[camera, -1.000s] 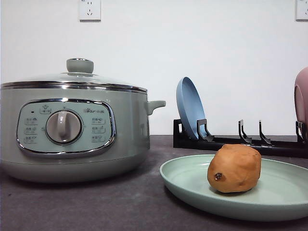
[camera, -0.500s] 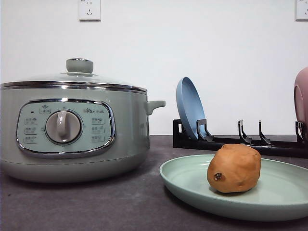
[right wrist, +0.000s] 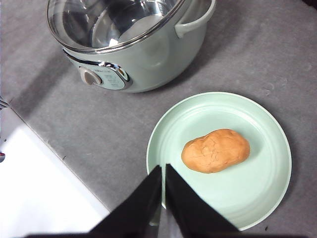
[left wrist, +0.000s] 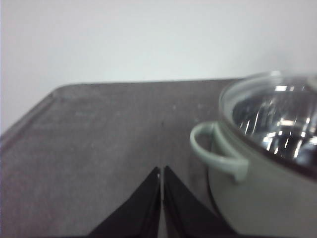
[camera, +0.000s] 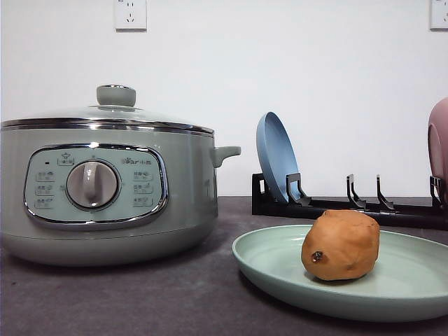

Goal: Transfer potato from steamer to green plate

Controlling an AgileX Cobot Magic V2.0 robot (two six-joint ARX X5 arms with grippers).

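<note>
The orange-brown potato (camera: 341, 245) lies on the pale green plate (camera: 413, 283) at the front right of the table; from above the potato (right wrist: 215, 150) rests near the middle of the green plate (right wrist: 257, 193). The sage-green steamer (camera: 105, 189) stands at the left with its glass lid on, also seen as the steamer (right wrist: 124, 39) and the steamer (left wrist: 267, 144). My right gripper (right wrist: 163, 171) hangs shut above the plate's near rim, apart from the potato. My left gripper (left wrist: 162, 173) is shut over bare table beside the steamer's side handle (left wrist: 218, 151).
A black dish rack (camera: 350, 203) stands behind the plate, holding an upright blue plate (camera: 276, 157) and a pink dish (camera: 439, 140) at the right edge. The grey table mat (left wrist: 99, 139) ends at a white edge (right wrist: 39, 188) near the steamer.
</note>
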